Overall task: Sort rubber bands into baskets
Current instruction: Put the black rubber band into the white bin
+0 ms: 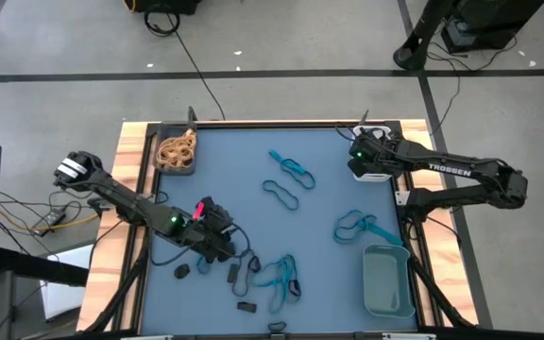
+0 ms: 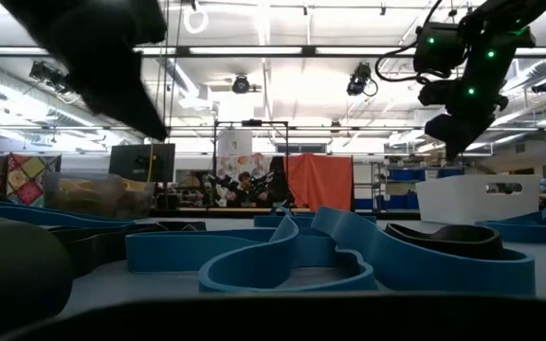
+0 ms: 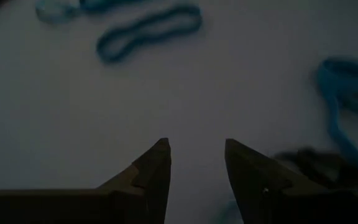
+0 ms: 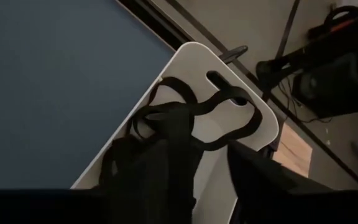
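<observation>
- the right gripper [image 1: 359,161] hangs over the white basket [image 1: 378,176] at the desk's far right corner; in the right wrist view its fingers [image 4: 263,177] stand apart with nothing between them
- black rubber bands [image 4: 185,118] lie looped inside the white basket, just beyond those fingers
- the left gripper [image 3: 196,158] moves well above the near left part of the desk [image 1: 225,179], its fingers moderately apart and empty, bare surface showing between them
- small black bands [image 1: 235,274] lie scattered near the left gripper by the near edge
- a tangle of blue bands [image 1: 280,279] lies at the near edge toward the middle; more blue bands [image 1: 291,170] lie mid-desk and another bunch [image 1: 359,227] toward the right edge
- the grey-teal basket [image 1: 387,280] sits at the near right corner
- the dark basket [image 1: 177,151] at the far left corner holds tan bands [image 1: 176,148]
</observation>
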